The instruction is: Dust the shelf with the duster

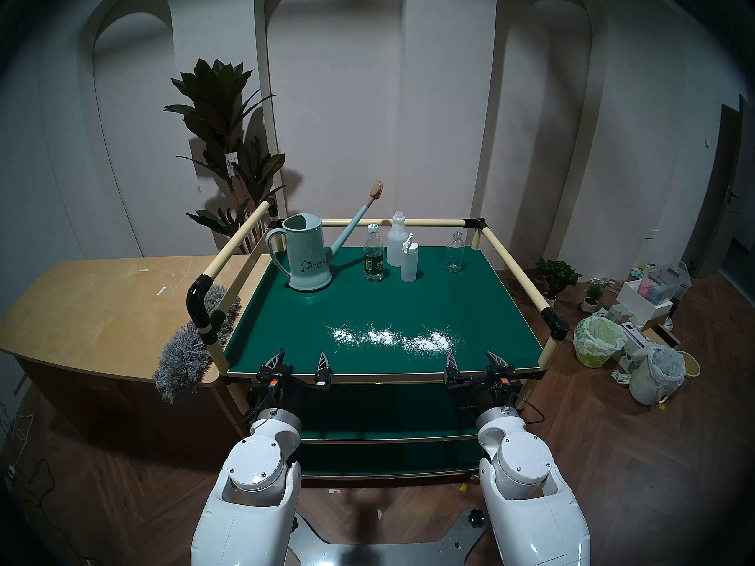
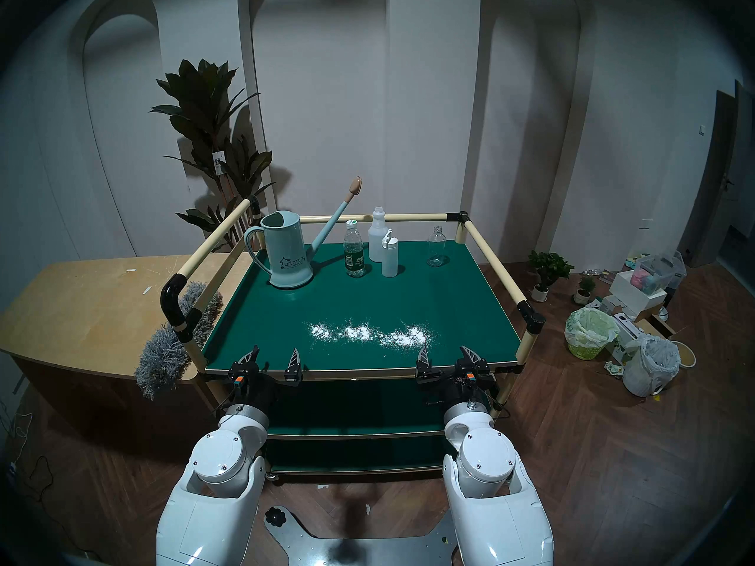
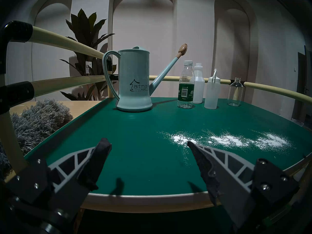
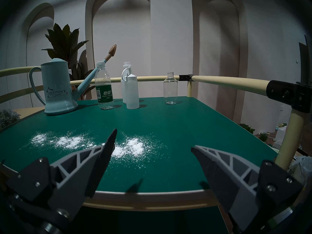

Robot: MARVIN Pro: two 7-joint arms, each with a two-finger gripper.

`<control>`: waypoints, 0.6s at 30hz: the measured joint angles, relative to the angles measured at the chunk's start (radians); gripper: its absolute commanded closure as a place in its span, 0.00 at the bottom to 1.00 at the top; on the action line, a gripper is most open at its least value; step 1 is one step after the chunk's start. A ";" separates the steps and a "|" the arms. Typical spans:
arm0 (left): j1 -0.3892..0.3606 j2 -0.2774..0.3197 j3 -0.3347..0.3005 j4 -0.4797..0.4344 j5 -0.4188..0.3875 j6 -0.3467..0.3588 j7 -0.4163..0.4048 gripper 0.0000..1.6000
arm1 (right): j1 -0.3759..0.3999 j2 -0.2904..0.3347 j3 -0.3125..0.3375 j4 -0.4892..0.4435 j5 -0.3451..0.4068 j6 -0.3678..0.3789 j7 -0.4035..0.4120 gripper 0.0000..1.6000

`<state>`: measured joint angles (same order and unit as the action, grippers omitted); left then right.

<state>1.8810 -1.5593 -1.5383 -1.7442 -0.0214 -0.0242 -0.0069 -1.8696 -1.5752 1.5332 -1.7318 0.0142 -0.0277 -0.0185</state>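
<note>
Both end effectors, left and right, released, empty, hovering at shelf near edge. Duster lies left on wooden surface, unpicked. White powder awaits sweeping.

White arched wall, herringbone wood floor, tan table, tall plant

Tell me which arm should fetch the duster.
Left, probably. The duster lies on the wooden table just outside the shelf's left rail, beside the open left gripper; the right gripper is farther away.
</note>
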 measured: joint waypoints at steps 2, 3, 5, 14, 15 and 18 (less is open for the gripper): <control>0.000 0.000 0.000 0.000 0.000 0.000 0.000 0.00 | 0.000 0.000 0.000 0.000 0.000 0.000 0.000 0.00; 0.000 0.000 0.000 0.000 0.000 0.000 0.000 0.00 | 0.000 0.000 0.000 0.000 0.000 0.000 0.000 0.00; 0.000 0.000 0.000 0.000 0.000 0.000 0.000 0.00 | 0.000 0.000 0.000 0.000 0.000 0.000 0.000 0.00; 0.000 0.000 0.000 0.000 0.000 0.000 0.000 0.00 | 0.000 0.000 0.000 0.000 0.000 0.000 0.000 0.00; 0.000 0.000 0.000 0.000 -0.001 0.000 0.000 0.00 | 0.000 0.000 0.000 0.000 0.000 0.000 0.000 0.00; 0.000 0.000 0.000 0.000 -0.001 0.000 0.000 0.00 | 0.000 0.000 0.000 0.000 0.000 0.000 0.000 0.00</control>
<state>1.8813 -1.5591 -1.5383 -1.7438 -0.0221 -0.0242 -0.0069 -1.8698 -1.5752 1.5331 -1.7314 0.0146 -0.0277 -0.0189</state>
